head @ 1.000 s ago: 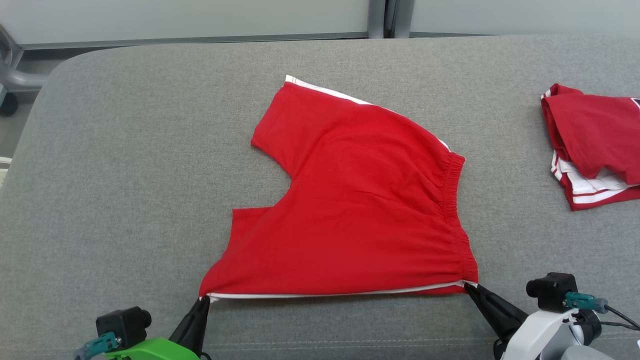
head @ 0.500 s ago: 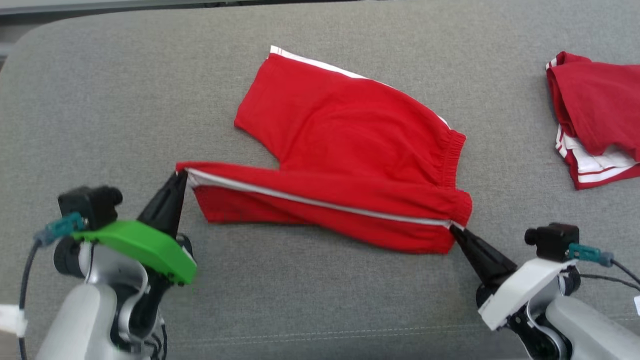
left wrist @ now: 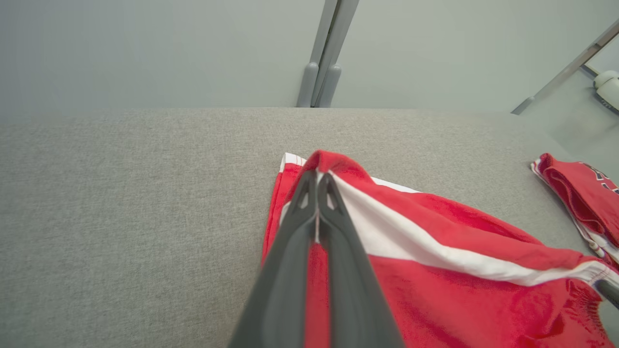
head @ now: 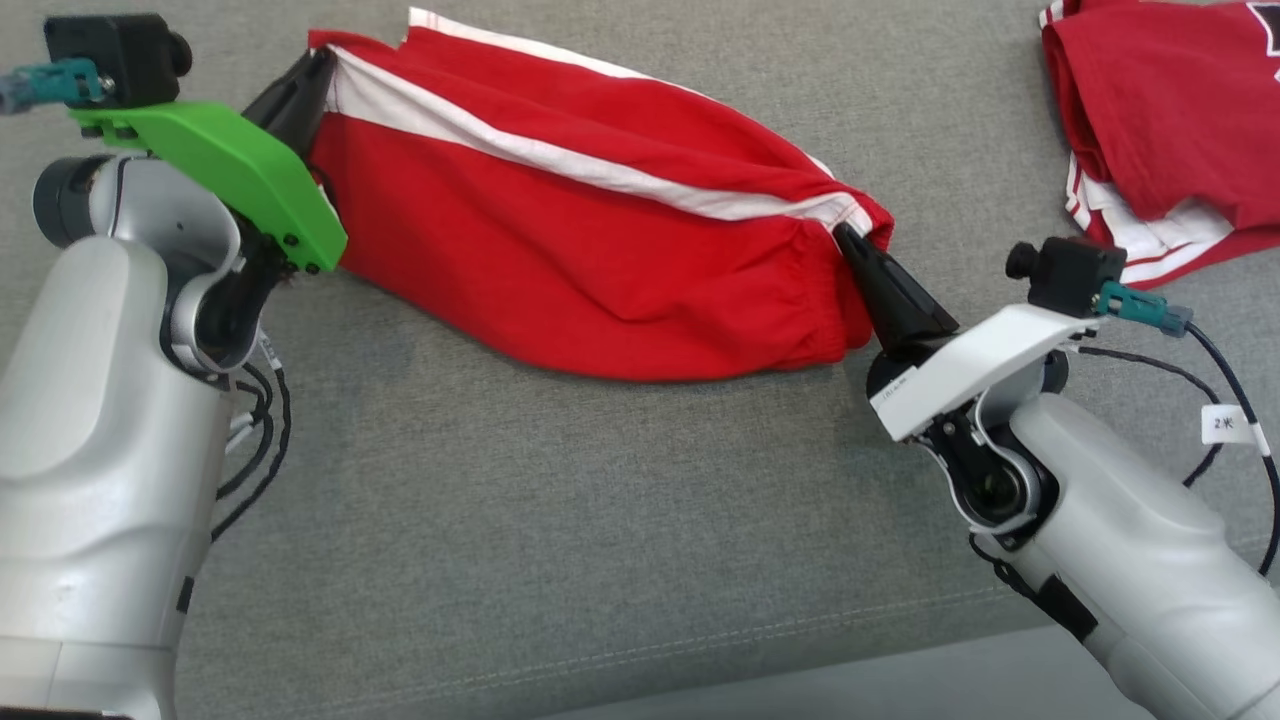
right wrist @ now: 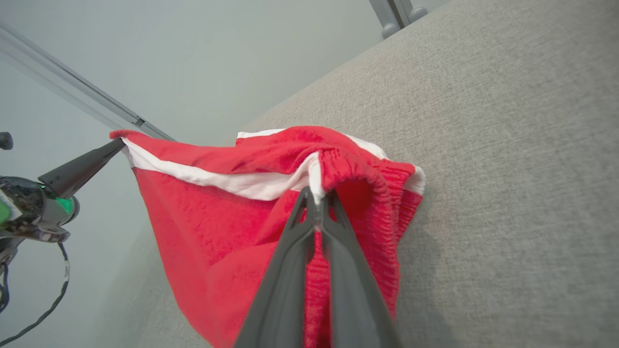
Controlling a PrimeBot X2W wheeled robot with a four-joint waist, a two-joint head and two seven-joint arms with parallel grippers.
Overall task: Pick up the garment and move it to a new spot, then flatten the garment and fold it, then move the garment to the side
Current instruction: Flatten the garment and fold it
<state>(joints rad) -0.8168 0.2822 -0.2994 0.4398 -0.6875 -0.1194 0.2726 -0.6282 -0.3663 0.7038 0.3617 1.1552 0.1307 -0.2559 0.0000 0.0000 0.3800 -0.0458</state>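
Red shorts with a white side stripe hang stretched between the two grippers over the grey cushion, toward twelve o'clock in the head view. Their lower fold sags down and seems to touch the cushion. The left gripper, between ten and eleven o'clock, is pinched tight on the leg-hem corner; in the left wrist view its fingers press together on the white stripe. The right gripper, toward two o'clock, is clamped on the elastic waistband corner. A second red garment lies well apart, farther out at two o'clock.
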